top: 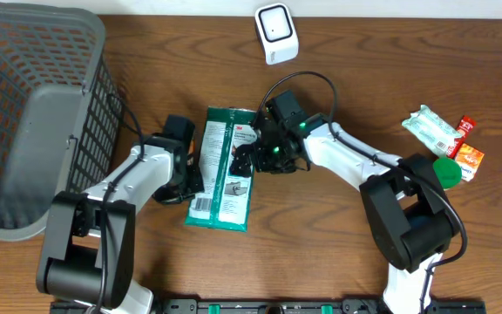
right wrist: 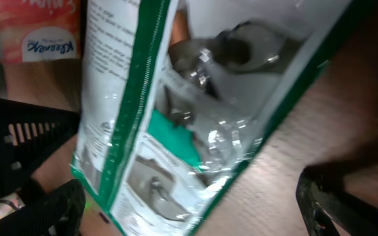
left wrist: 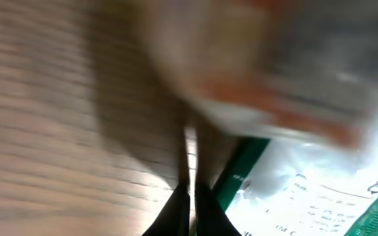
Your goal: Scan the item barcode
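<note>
Pincers first: my left pincer point(top: 188, 183) is pressed fully shut with nothing in it, just beside the left edge of the green-and-white packet point(top: 225, 170). That packet lies flat near the middle of the table point(top: 338, 253). My right pincer point(top: 251, 160) is spread wide over the packet's right side, one finger point(right wrist: 346, 196) clear of it, clamping nothing. The white scanner point(top: 274, 33) sits at the far edge.

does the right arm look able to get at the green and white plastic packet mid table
Probably yes. The right gripper stands open at the right edge of the green and white plastic packet, with nothing between them. The left gripper, shut, sits at the opposite edge.
</note>
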You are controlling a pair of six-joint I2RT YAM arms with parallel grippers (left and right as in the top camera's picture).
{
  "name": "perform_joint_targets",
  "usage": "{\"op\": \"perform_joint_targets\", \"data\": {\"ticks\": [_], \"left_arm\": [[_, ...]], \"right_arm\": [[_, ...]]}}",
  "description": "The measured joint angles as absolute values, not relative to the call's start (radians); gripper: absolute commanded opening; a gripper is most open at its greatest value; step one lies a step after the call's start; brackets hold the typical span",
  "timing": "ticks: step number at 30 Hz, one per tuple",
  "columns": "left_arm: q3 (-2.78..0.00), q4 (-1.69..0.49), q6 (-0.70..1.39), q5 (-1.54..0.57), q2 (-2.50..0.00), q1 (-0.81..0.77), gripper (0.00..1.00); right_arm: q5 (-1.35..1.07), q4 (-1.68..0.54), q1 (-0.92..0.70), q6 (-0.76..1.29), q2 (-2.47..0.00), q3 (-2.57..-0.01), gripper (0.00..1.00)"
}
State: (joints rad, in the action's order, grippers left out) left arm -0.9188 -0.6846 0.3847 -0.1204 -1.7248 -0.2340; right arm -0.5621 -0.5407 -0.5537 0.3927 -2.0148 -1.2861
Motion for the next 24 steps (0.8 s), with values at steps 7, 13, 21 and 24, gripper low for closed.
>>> {"op": "perform_joint_targets", "data": {"ticks": [7, 13, 21, 24], "left_arm": [[-0.921, -0.671, 0.385, -0.121, -1.726, -0.311, 0.08], [-0.921, -0.668, 0.385, -0.120, -1.726, -0.327, 0.08], [-0.921, -0.666, 0.385, -0.121, -1.726, -0.327, 0.08], [-0.921, -0.664, 0.385, -0.121, -1.726, -0.327, 0.08]], "right_arm": [[-0.578, -0.390, -0.596, 0.459, -2.011, -1.238, 0.95], [-0.612, -0.182, -0.598, 0.496, -1.988, -1.127, 0.83], [-0.707, -0.171, -0.597, 0.507, -1.987, -1.077, 0.74], [-0.738, -0.186, -0.599, 0.508, -1.987, -1.071, 0.74]]}}
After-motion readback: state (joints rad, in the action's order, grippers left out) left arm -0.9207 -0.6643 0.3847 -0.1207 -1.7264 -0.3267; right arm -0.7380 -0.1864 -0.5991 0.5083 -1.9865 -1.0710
